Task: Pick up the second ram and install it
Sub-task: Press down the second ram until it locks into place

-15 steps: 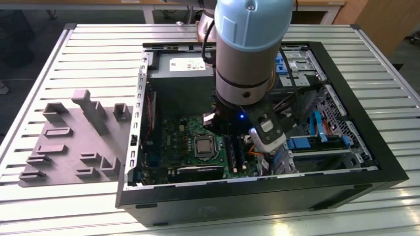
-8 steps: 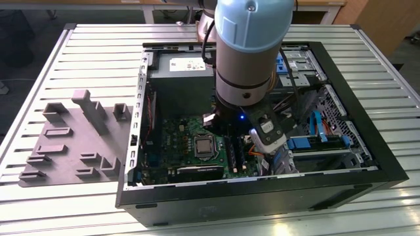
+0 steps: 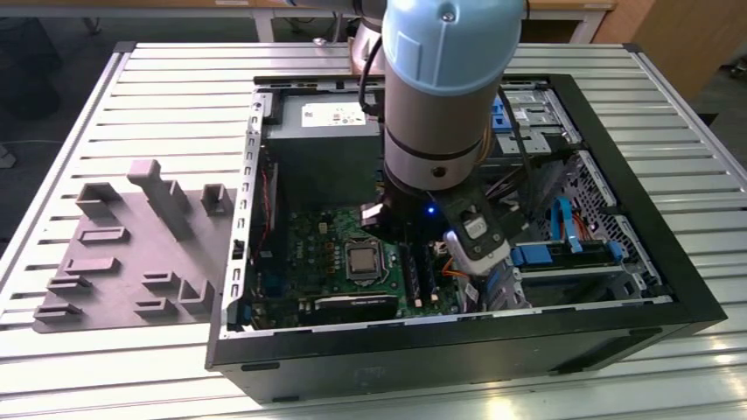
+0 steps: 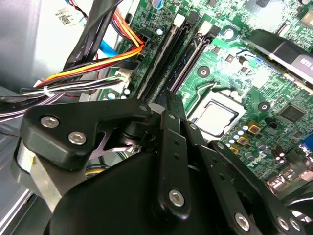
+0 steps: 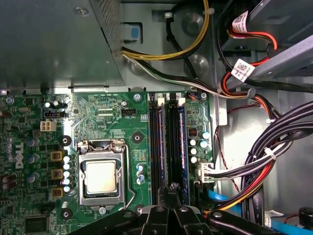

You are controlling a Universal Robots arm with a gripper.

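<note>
**Gripper down at the memory slots inside the open case**

The arm (image 3: 447, 96) reaches down into the open computer case (image 3: 653, 289), which lies on a slatted metal table (image 3: 164, 96). On the exterior view's left, beside the case, sits a grey moulded tray (image 3: 122, 254).

The gripper (image 5: 173, 188) hangs over the motherboard (image 5: 102, 122), right at the bank of slots (image 5: 168, 142). In both wrist views its fingers (image 4: 172, 105) stand close together, tips meeting over one slot. A thin dark edge runs beneath them, in line with that slot; this looks like the ram (image 5: 173, 147), standing on edge in the slot with its near end under the fingertips. The fingers do not pinch it; whether they touch its top cannot be told.

The slots run side by side, long and black, with white clips at their far ends. Just beside them, on the board, is the processor socket (image 5: 101, 176) with its metal frame. On the other side of the slots, bundles of black, red, yellow and orange cables (image 5: 259, 161) cross the case floor. A grey power supply box (image 5: 54, 44) sits beyond the board.
</note>
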